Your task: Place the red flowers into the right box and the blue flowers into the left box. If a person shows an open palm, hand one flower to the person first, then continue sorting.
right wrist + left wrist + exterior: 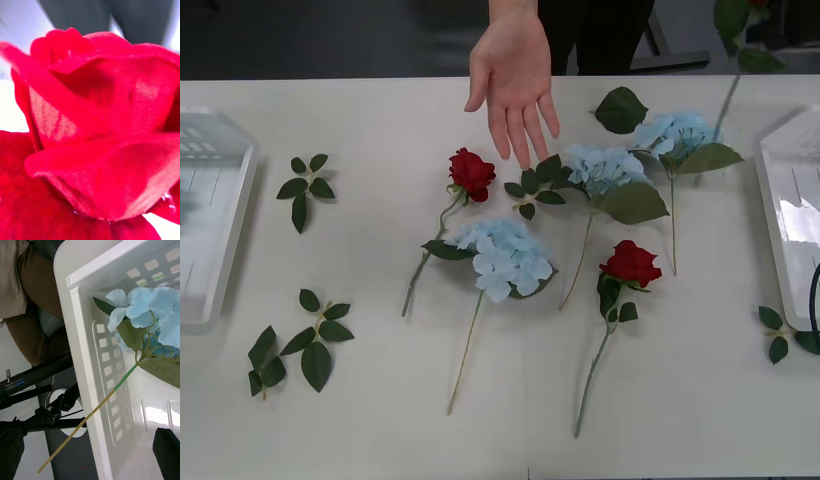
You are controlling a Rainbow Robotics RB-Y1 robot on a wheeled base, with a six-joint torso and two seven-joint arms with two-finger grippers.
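Nearest the robot on the white table (380,440), loose leaf sprigs (315,340) lie on the left side, and a red rose (630,264) lies right of centre with its stem running toward the near edge. Just left of it sits a pale blue hydrangea (505,258), long stem angled down. Behind that, a second red rose (471,173) lies near the middle, a small leaf sprig (532,188) beside it. Two more blue hydrangeas follow on the right, one (605,168) by the sprig, one (675,132) further back. The left box (220,200) and the right box (785,210) are both cut off at the frame edges. At the far edge, a person's open hand (513,80) reaches over the table, palm up, fingers nearly touching the small sprig. In the top right corner a stem with leaves (728,95) hangs above the table, its upper part out of frame.

Right wrist camera: a red rose bloom (101,142) sits right against the lens, blurred, hiding the gripper, so I cannot tell how its jaws stand.

Left wrist camera: a blue hydrangea (150,315) lies inside a white slotted box (86,363), stem poking out over the rim. One dark finger (167,450) shows at each bottom corner, so the jaws look spread, gripping nothing
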